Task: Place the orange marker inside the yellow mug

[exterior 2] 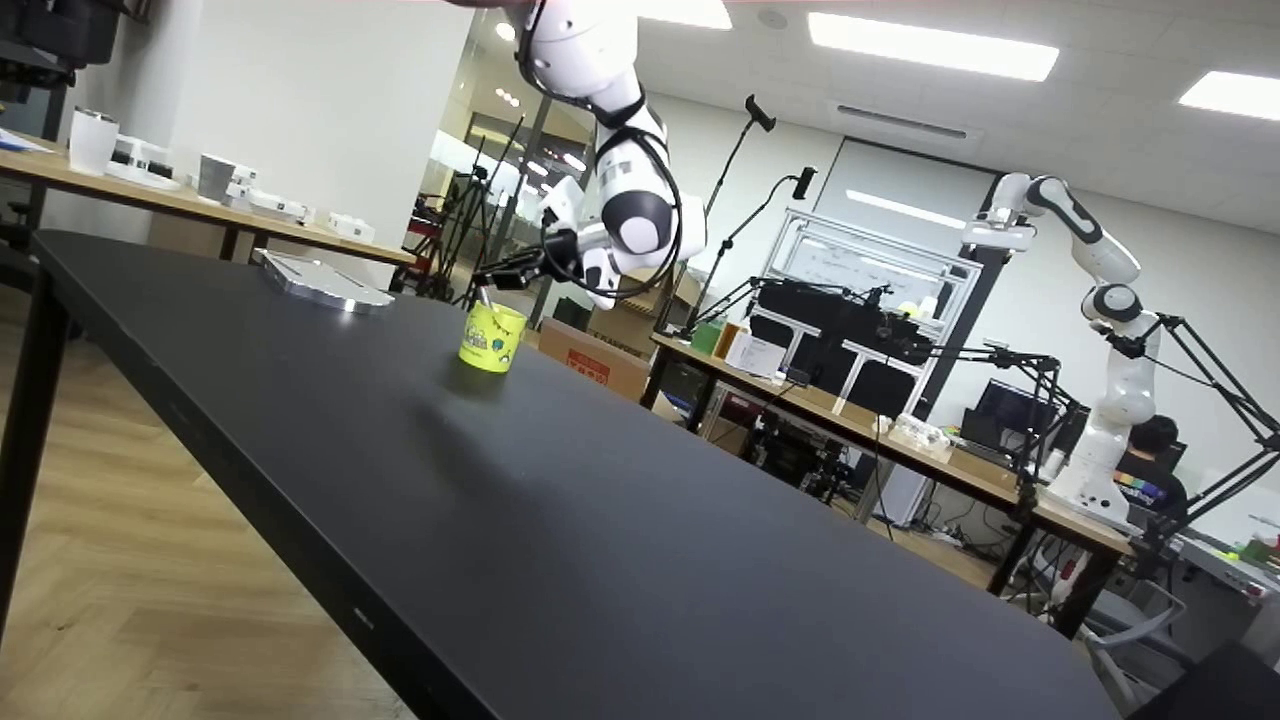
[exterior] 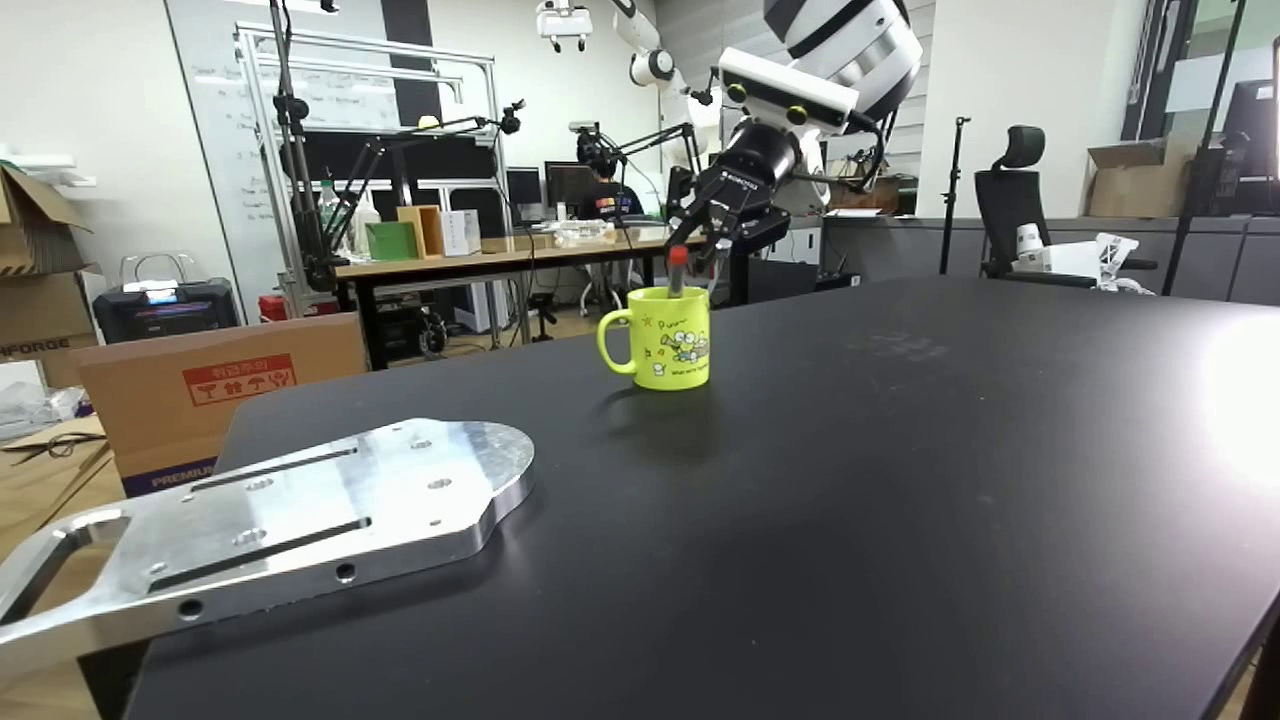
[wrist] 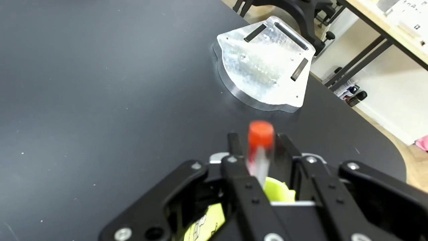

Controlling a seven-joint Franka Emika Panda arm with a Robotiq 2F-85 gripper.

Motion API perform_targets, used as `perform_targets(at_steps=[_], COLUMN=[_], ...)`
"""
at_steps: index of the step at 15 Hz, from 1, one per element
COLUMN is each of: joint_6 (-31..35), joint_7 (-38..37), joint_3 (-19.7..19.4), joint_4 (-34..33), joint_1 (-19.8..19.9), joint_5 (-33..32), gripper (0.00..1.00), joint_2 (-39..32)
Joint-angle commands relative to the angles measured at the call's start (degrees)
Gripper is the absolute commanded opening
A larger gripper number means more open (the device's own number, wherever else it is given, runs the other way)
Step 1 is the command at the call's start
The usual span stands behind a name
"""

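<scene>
Gripper (wrist: 259,144): jaws parted, gap wider than the orange marker (wrist: 260,135)
Marker: between the jaws, contact unclear, lower end in the yellow mug (exterior: 684,350)
Mug: gripper toward 1 o'clock in an exterior view

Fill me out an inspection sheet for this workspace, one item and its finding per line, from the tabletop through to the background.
Surface: black tabletop, pale specks visible in the wrist view.
Job's things: yellow mug upright on the tabletop; orange marker with its lower end apparently inside the mug, red end above the rim.
Clutter: slotted metal plate, one end seeming to overhang the tabletop edge.
Grippers: gripper at the marker, fingers on either side; whether they grip it, cannot tell.
Cables: black cable along the robot arm.
Surroundings: cardboard box, person, second robot arm.
</scene>
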State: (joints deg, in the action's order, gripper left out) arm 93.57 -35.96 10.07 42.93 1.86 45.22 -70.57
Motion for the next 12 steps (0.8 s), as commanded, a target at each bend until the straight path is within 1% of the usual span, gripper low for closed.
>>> perform_targets(at_steps=[1, 6, 7, 8, 9, 10, 12], joint_6=[-1.3, 0.3, -0.5, 0.3, 0.2, 0.2, 0.2], joint_7=[-1.4, 0.3, 0.6, 0.6, 0.6, 0.7, 0.8], joint_3=[1.0, 1.7, 1.6, 1.5, 1.5, 1.5, 1.5], joint_4=[-4.6, -3.3, -2.9, -2.8, -2.8, -2.8, -2.8], joint_1=[-0.6, -0.4, -0.1, -0.6, -0.5, -0.4, -0.3], joint_5=[0.2, 0.4, 0.0, 0.0, 0.0, 0.0, 0.0], gripper=[0.64, 0.99, 1.0, 0.87, 0.95, 1.0, 1.0], joint_2=[-1.5, 2.0, 2.9, 1.5, 2.0, 2.3, 2.5])
